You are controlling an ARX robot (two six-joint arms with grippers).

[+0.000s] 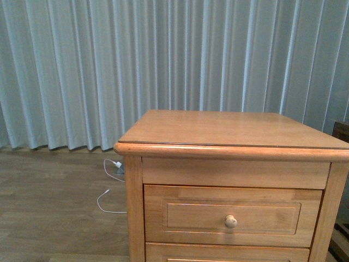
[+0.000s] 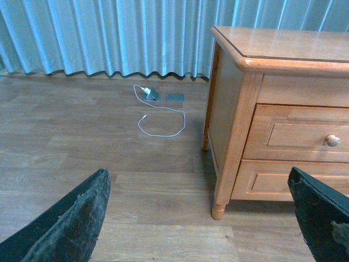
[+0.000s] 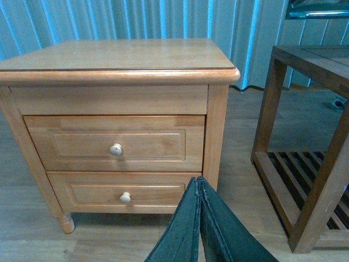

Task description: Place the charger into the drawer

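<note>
Right, you've got the nightstand [image 1: 229, 131] dead ahead in the front view, its top bare wood w/ a glossy sheet over it. The drawer [image 1: 233, 215] is the upper one and it's fully shut, round pale knob [image 1: 231, 221] at the middle of its panel front. A second drawer [image 3: 124, 190] sits just below, also shut, w/ its own knob.

The charger is visible in the front and left wrist views. What you see on the floor [image 2: 82, 147], left of the nightstand and near the curtain [image 1: 109, 65], is a thin white cable [image 2: 161, 117] w/ a white plug [image 2: 143, 90] — that's the charger. Next to the plug lies a small grey plate [image 2: 174, 97] flat on the floor.

Left pincer [image 2: 202, 213]: fingers spread wide apart, nothing between them, hanging over the floor beside the nightstand's front left leg. Right pincer [image 3: 199, 218]: fingers pressed together, nothing held, low in front of the nightstand, near its right front corner.

To the robot's right, a dark wood side table [image 3: 305, 109] w/ a slatted lower shelf stands close beside the nightstand, not touching.
</note>
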